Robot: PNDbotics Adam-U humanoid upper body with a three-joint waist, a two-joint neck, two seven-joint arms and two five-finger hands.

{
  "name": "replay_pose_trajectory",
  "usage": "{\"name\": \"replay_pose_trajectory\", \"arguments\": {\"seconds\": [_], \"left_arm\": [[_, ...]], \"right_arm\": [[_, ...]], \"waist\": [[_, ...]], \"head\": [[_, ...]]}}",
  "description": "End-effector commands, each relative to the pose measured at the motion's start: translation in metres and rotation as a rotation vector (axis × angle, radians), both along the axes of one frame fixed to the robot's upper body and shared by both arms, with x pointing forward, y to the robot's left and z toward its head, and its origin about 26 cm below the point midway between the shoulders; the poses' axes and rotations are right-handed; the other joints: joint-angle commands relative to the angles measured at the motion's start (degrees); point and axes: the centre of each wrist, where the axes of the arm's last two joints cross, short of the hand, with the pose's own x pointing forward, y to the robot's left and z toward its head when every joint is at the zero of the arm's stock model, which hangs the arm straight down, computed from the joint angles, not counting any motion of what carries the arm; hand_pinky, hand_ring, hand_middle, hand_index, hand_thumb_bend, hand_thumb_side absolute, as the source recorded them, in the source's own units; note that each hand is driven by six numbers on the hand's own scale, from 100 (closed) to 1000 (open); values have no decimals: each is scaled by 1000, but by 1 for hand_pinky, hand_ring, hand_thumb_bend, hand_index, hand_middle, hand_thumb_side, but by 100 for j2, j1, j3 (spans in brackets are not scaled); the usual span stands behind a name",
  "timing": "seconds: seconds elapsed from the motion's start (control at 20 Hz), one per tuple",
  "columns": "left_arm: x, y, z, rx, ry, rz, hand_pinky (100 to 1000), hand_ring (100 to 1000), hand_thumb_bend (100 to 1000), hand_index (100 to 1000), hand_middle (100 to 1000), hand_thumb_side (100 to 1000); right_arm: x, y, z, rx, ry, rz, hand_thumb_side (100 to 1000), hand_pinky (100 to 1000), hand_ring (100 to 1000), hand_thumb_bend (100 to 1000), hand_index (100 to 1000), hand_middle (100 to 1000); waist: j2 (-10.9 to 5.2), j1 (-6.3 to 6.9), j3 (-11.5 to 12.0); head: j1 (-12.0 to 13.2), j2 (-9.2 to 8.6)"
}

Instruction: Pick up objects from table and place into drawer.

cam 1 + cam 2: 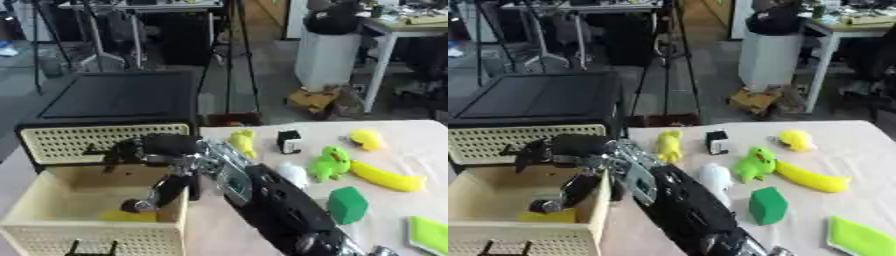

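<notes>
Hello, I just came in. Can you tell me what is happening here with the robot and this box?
The robot's right hand reaches over the open cream drawer, fingers pointing left above it. A yellow object lies on the drawer floor below the fingers; whether the hand touches it is unclear. On the table wait a green frog, a banana, a green block, a white object and other small toys. The left hand is not visible.

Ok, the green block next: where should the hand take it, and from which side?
Probably from above. The green block stands apart from the banana and the green frog toy, with bare table around it. Pinch its two flat opposite side faces, thumb on one and fingers on the other.
</notes>
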Motion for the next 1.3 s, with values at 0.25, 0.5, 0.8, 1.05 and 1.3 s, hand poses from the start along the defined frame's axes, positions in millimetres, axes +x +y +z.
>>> {"name": "replay_pose_trajectory", "arguments": {"seconds": [0.25,0.5,0.8,1.05,1.3], "left_arm": [[-8,5,9,22,-49,22,209,145,606,769,375,1000],[-12,12,9,8,-69,56,215,156,613,760,381,1000],[-13,22,0,49,-35,98,213,155,640,762,382,1000],[-12,27,-7,115,21,97,243,184,622,755,408,1000],[-14,30,-17,212,138,-64,241,183,573,732,423,1000]], "right_arm": [[-4,-24,31,230,-56,-60,599,618,721,100,818,775],[-20,-59,46,398,-66,-120,614,613,718,100,811,767],[-57,-123,66,595,-119,-258,620,607,709,100,804,755],[-90,-167,68,662,-168,-368,626,606,707,100,796,751],[-108,-199,49,688,-175,-518,626,603,707,100,791,748]], "waist": [[-220,28,-168],[-343,-9,-397],[-408,-84,-734],[-364,-144,-990],[-311,-168,-1207]], "head": [[138,50],[334,137],[595,246],[754,294],[882,314]]}}
